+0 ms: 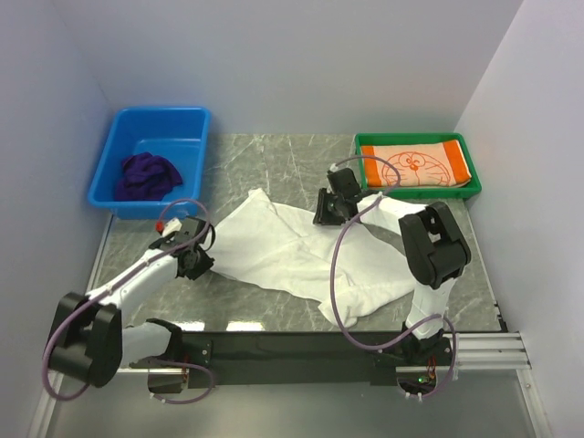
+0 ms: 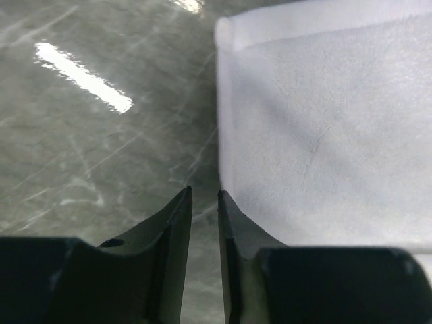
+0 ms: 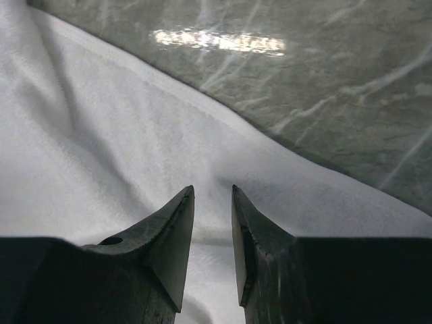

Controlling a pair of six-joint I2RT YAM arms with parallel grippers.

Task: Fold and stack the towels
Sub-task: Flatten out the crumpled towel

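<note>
Left tool [image 2: 204, 192] narrowly released, no cloth in its jaws, at the left-edge hem of the white towel [image 1: 301, 255] spread mid tabletop [image 1: 274, 155], right tool [image 3: 212, 189] half-gaped on its far-edge hem, grip unclear – likely pickups for a fold.

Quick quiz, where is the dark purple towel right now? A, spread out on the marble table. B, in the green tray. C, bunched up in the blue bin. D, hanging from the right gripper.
C: the dark purple towel lies crumpled inside the blue bin at the far left, while the green tray holds the orange towel and the white towel is the one spread on the table.
</note>
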